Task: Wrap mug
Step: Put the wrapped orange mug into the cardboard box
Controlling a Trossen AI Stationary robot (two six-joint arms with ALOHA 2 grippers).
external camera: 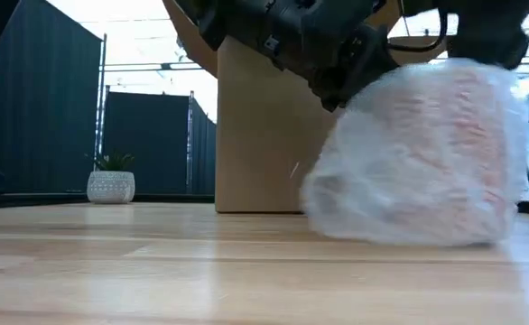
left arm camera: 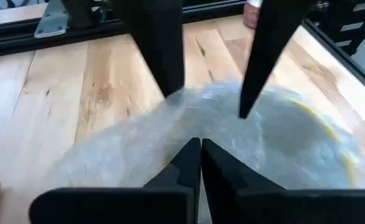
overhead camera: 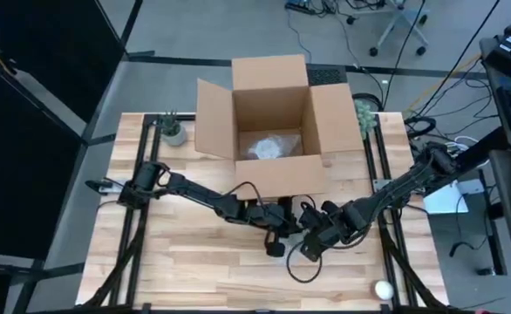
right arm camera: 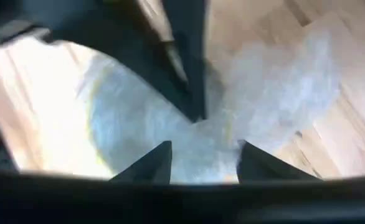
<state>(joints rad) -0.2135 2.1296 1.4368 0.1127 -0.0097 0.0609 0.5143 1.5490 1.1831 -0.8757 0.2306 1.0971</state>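
Wrapped mug [external camera: 422, 153] is sitting at table centre, six o'clock of the box [overhead camera: 271, 109]. Left gripper [left arm camera: 200, 163] is pinching the wrap; right gripper [right arm camera: 202, 158] is gaping narrowly. Recommend tucking loose film firmly.

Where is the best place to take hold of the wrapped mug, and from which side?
Probably from above, at the loose plastic bunched on top of the wrapped mug. The bundle sits wide and rounded on the table, so its sides look too broad and slippery to pinch.
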